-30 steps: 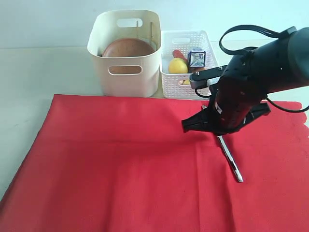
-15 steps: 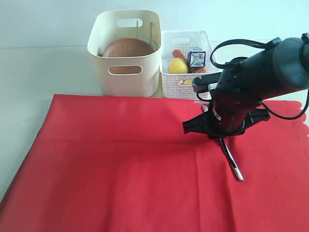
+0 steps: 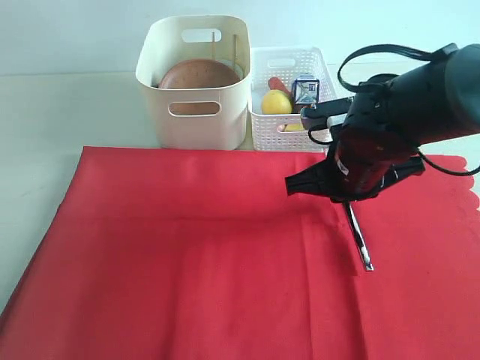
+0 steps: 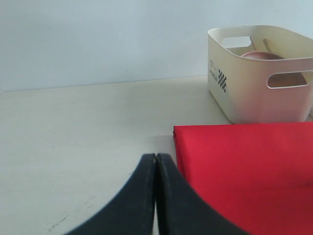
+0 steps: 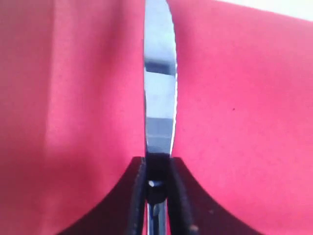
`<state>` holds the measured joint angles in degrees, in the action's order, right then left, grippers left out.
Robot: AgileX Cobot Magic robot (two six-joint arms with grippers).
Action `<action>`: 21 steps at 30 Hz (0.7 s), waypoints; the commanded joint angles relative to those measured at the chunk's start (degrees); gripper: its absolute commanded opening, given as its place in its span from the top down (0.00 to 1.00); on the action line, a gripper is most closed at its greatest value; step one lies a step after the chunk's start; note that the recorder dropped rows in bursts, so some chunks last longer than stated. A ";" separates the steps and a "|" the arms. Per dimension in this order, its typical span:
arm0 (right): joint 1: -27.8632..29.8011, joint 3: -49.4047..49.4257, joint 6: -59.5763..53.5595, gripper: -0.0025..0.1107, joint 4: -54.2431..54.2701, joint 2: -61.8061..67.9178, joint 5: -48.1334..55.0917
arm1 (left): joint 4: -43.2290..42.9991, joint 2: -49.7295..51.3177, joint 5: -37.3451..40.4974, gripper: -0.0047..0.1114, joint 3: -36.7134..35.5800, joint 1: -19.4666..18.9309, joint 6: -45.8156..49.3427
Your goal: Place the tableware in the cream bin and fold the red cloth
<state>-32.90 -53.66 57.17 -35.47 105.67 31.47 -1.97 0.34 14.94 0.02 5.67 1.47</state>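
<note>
The silver table knife (image 3: 359, 238) (image 5: 159, 88) slants down from my right gripper (image 3: 346, 205) (image 5: 157, 161), which is shut on its handle end just above the red cloth (image 3: 187, 247) (image 5: 244, 122). The cloth lies spread flat across the table front. Behind it stands the cream bin (image 3: 193, 112) (image 4: 259, 83), holding the round reddish-brown plate (image 3: 199, 75) (image 4: 261, 55) and wooden chopsticks (image 3: 235, 49). My left gripper (image 4: 156, 155) is shut and empty, well above bare table beside the cloth's corner (image 4: 178, 131); the exterior view does not show it.
A white perforated basket (image 3: 289, 112) stands right of the cream bin, with a lemon (image 3: 276, 103) and a small blue-white carton (image 3: 305, 90) inside. The cloth's scalloped edge (image 3: 469, 180) shows at the far right. Pale tabletop (image 3: 67, 112) lies left of the bin.
My right gripper dipped onto the knife's handle, closed on it and rose a little. The knife's far end has shifted slightly toward the bins.
</note>
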 commanded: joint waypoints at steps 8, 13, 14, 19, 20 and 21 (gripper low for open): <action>-0.05 0.12 -14.81 0.98 9.65 -11.58 -9.10 | -0.26 -0.34 -0.23 0.94 -0.02 0.25 -0.30; -0.05 -0.54 -15.97 0.98 8.15 -11.88 -26.91 | -0.26 -0.34 -0.23 0.94 -0.02 0.25 -0.30; -0.05 -1.36 -16.41 0.98 8.15 -11.38 -28.97 | -0.26 -0.34 -0.23 0.94 -0.02 0.25 -0.30; -0.05 -8.80 -17.30 0.98 8.11 -7.36 -30.22 | -0.26 -0.34 -0.23 0.94 -0.02 0.25 -0.30; 0.06 -10.64 -17.83 0.98 8.11 -6.33 -30.11 | -0.26 -0.34 -0.23 0.94 -0.02 0.25 -0.30; 0.06 -12.43 -18.77 0.98 8.11 -5.24 -30.11 | -0.26 -0.34 -0.23 0.94 -0.02 0.25 -0.30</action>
<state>-32.90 -61.97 40.22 -26.68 98.08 2.90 -1.97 0.34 14.94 0.02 5.67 1.47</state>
